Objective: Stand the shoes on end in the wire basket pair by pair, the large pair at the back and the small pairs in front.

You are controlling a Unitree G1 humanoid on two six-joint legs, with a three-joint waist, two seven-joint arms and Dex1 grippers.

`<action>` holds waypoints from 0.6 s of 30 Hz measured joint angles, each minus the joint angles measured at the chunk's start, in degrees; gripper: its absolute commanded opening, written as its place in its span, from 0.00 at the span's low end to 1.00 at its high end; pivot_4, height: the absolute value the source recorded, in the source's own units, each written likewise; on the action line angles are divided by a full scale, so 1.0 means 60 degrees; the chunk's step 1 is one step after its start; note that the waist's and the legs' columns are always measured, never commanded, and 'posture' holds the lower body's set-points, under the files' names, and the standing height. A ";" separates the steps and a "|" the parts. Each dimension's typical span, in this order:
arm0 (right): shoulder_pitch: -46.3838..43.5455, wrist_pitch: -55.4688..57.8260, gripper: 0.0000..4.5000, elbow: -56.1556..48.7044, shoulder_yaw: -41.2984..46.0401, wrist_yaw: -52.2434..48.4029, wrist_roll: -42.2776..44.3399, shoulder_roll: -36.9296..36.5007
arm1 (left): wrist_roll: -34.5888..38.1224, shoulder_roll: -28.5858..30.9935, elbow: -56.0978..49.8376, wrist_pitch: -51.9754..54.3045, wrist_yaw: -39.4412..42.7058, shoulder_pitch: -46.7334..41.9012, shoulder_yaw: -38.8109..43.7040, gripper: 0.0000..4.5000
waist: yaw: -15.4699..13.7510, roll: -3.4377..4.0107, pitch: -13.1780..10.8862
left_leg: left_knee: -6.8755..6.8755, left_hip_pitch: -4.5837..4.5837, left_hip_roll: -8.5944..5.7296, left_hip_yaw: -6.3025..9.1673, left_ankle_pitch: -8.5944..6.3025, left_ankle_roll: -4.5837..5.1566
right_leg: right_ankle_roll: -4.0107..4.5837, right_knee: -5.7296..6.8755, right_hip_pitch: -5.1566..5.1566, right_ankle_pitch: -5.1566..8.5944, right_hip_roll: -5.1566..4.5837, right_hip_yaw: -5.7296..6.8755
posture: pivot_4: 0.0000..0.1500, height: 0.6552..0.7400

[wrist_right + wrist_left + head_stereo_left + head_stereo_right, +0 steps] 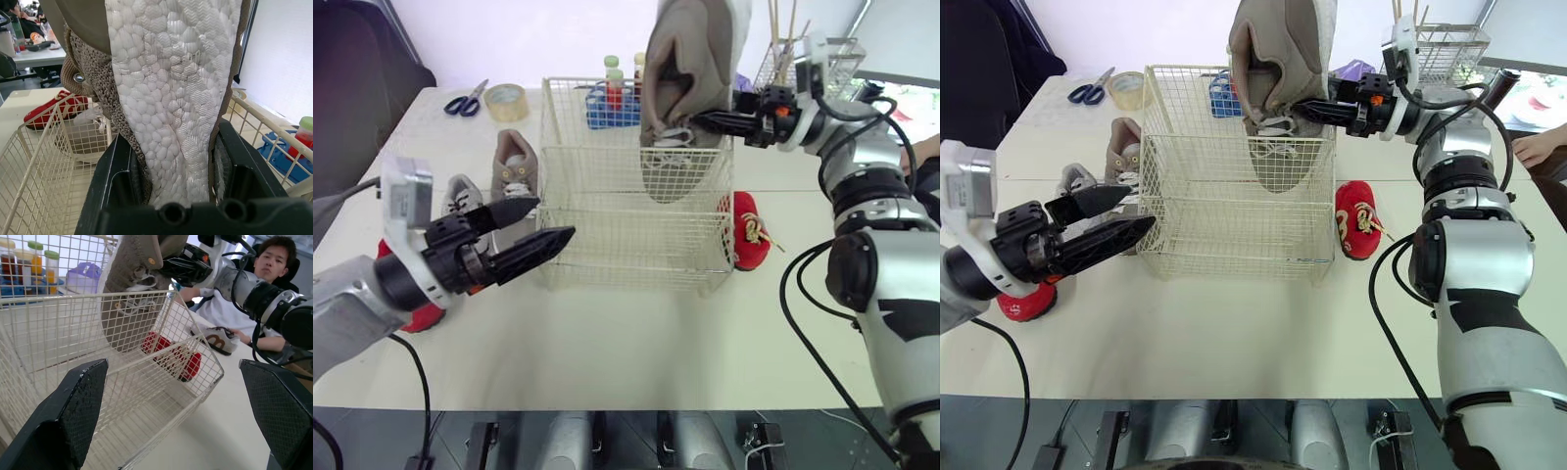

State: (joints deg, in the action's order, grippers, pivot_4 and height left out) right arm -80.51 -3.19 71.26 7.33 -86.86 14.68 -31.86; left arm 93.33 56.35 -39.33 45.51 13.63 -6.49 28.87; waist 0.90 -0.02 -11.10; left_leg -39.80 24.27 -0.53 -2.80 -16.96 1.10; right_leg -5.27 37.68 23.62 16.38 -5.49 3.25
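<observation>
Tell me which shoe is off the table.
The large tan shoe, held toe-down by the right gripper, partly inside the wire basket; the other shoes lie on the table.

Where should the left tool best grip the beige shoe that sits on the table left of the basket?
Probably the heel collar of the beige shoe, coming from above: it sits sole-down, opening upward, close beside the wire basket, near the open left tool.

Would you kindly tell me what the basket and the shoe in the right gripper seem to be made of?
Wire basket: likely metal wire, cream-coated; thin open grid. Shoe in the right gripper: knitted tan fabric upper; white pebbled sole, probably foam.
</observation>
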 measured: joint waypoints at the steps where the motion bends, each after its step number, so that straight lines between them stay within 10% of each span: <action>1: 0.0000 0.0011 0.59 -0.0009 0.0015 -0.0018 0.0003 0.0003 | -0.0025 0.0000 -0.0001 0.0001 0.0003 0.0000 -0.0041 1.00 | 0.0002 0.0000 0.0000 | 0.0000 -0.0004 0.0000 -0.0001 0.0000 0.0000 | 0.0000 0.0000 -0.0003 0.0000 0.0000 0.0000 | 1.00 1.00; 5: 0.0015 0.0116 0.99 -0.0046 0.0202 -0.0123 0.0023 0.0000 | -0.0122 -0.0002 0.0021 0.0001 0.0027 -0.0162 -0.0245 1.00 | -0.0003 -0.0001 0.0001 | 0.0000 -0.0031 0.0000 0.0000 0.0000 0.0000 | 0.0000 -0.0001 -0.0029 0.0000 0.0001 0.0000 | 1.00 1.00; 18: 0.0190 0.0489 0.99 -0.0962 0.0445 -0.0007 0.0032 -0.0489 | -0.0686 -0.0141 0.0385 -0.0002 0.0411 -0.0437 -0.0653 1.00 | 0.0000 0.0000 0.0000 | 0.0003 -0.0044 0.0000 -0.0001 -0.0001 0.0000 | 0.0000 -0.0002 -0.0037 0.0000 0.0000 -0.0001 | 1.00 1.00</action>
State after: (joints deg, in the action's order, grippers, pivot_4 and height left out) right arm -79.37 -0.25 65.48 10.01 -86.91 14.87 -34.80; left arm 89.22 55.51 -37.02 45.50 16.10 -9.12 24.96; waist 0.90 -0.03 -11.10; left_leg -39.78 24.00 -0.53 -2.81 -16.96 1.11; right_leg -5.27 37.67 23.39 16.38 -5.50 3.24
